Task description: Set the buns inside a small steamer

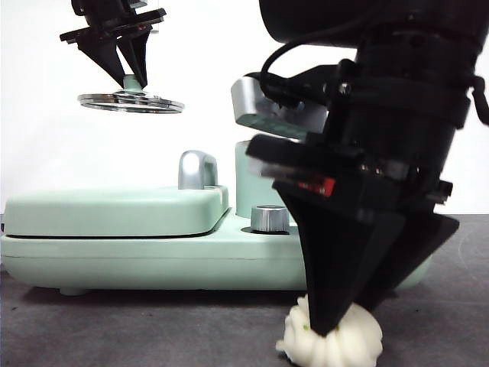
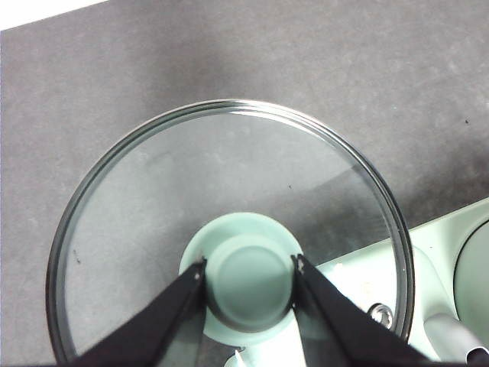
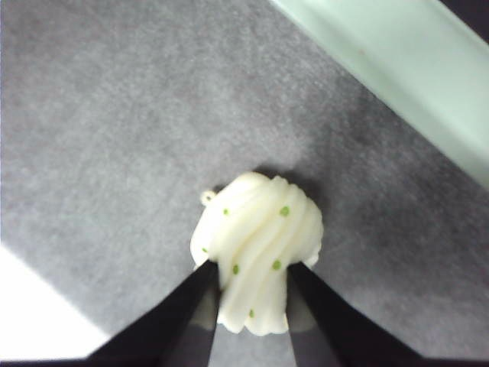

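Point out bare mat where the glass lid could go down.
Free: grey mat beneath the steel-rimmed glass lid held by the left tool. Crowded: mat near the ridged cream bun in the right tool, beside the mint-green cooker base.

Left gripper point(image 2: 250, 284) high above the table, pointing down at a slant, jaws closed on the green knob point(image 2: 250, 279) of the lid, which hangs level in the air. Right gripper point(image 3: 252, 287) low at the table's near edge, wrist vertical, jaws pressed against both sides of the ridged bun point(image 3: 257, 248), tips almost touching the table surface.
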Tool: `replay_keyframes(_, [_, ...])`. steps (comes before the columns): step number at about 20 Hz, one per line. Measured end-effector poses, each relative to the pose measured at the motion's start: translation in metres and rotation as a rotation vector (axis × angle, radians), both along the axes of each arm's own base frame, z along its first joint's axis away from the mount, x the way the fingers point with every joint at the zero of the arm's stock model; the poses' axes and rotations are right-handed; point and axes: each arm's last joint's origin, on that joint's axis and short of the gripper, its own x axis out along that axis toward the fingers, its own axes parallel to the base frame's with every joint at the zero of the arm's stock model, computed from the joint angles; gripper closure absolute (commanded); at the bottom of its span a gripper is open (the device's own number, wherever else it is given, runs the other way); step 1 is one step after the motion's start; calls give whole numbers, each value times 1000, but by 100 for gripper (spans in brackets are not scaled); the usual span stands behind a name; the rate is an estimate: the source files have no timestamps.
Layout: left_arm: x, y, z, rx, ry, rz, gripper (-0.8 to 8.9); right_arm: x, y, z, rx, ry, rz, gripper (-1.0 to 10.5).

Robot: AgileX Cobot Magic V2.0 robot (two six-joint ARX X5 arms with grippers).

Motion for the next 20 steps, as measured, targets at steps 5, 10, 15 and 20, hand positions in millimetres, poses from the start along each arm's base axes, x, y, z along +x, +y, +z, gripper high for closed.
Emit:
replay_keyframes(5, [0, 0, 0, 0, 0, 0, 700, 16, 11, 69, 0, -8, -24, 832])
replay_keyframes(10, [0, 0, 0, 0, 0, 0, 700, 60, -8, 142, 14, -61, -119, 774])
replay_keyframes(15, [0, 0, 0, 0, 0, 0, 700, 126, -16, 163, -1, -144, -181, 774])
replay_keyframes(20, [0, 0, 0, 0, 0, 0, 700, 179, -23, 149, -33, -141, -234, 774])
